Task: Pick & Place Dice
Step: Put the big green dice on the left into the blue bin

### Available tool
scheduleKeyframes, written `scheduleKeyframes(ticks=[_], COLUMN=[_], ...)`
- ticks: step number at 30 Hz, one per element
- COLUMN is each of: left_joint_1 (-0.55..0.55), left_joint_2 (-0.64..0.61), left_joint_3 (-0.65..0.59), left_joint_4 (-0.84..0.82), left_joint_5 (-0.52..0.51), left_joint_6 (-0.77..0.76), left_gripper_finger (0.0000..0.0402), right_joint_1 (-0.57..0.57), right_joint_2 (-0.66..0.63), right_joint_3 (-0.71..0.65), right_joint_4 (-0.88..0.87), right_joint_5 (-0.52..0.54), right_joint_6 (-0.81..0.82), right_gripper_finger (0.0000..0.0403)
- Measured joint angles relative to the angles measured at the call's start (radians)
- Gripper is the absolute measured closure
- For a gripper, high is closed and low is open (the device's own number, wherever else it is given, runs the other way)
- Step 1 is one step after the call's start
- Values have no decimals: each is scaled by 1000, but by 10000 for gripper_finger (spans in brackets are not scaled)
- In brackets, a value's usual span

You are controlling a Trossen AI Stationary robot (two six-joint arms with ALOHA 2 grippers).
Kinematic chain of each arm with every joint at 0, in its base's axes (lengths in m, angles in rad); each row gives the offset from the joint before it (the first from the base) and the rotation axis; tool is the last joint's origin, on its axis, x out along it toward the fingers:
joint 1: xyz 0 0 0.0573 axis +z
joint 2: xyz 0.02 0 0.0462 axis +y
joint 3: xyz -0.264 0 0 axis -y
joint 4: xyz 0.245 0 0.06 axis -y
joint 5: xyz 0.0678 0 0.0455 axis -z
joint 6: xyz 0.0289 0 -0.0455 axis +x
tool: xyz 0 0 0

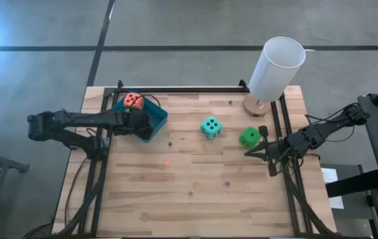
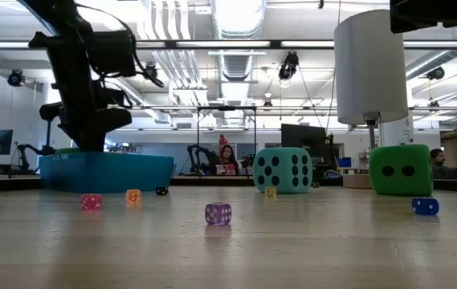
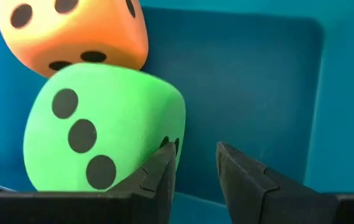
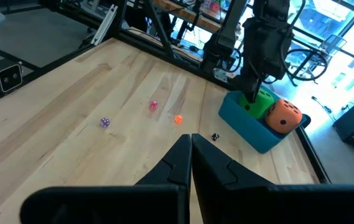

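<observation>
1. My left jaws point(image 3: 195, 165) hang inside the blue tray point(image 1: 157, 119), at about ten o'clock on the table point(image 1: 195, 192) seen from above. They stand slightly parted with nothing between them.

2. The green die in the tray point(image 3: 102, 134) lies just beside my left jaws, one finger point(image 3: 158, 174) at its edge (whether it actually touches, I cannot tell). Its three-pip face looks toward my wrist camera.

3. The orange-red die point(image 1: 133, 100) sits in the same tray, pressed against that green die, on the tray's far side at about twelve o'clock from my left jaws.

4. The teal die point(image 1: 210, 127) rests on the bare table near the centre, at about three o'clock from the tray and well apart from it.

5. The second green die point(image 1: 249, 137) sits on the table at about three o'clock from the teal one, near it but not touching.

6. My right jaws point(image 4: 191, 155) are pressed together, empty, waiting near the table's three o'clock edge, just beside that second green die.

7. A white cylindrical lamp point(image 1: 275, 70) stands on a round wooden base at the table's one o'clock corner.

8. Several tiny dice point(image 2: 218, 213) (purple, pink, orange, blue among them) are scattered across the table.
</observation>
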Motion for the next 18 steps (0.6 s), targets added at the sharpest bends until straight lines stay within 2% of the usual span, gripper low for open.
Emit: scheduleKeyframes(ticks=[7, 14, 18], left_joint_1=[4, 18, 34], left_joint_2=[0, 0, 0], left_joint_3=[-35, -38, -40], left_joint_4=[0, -4, -4], left_joint_5=[-13, -97, -110], left_joint_6=[-28, -67, -68], left_gripper_finger=[282, 282, 282], right_joint_1=[0, 0, 0], right_joint_2=[0, 0, 0], right_joint_3=[0, 0, 0], right_joint_4=[0, 0, 0], right_joint_5=[0, 0, 0], right_joint_6=[0, 0, -1], right_gripper_finger=[394, 394, 394])
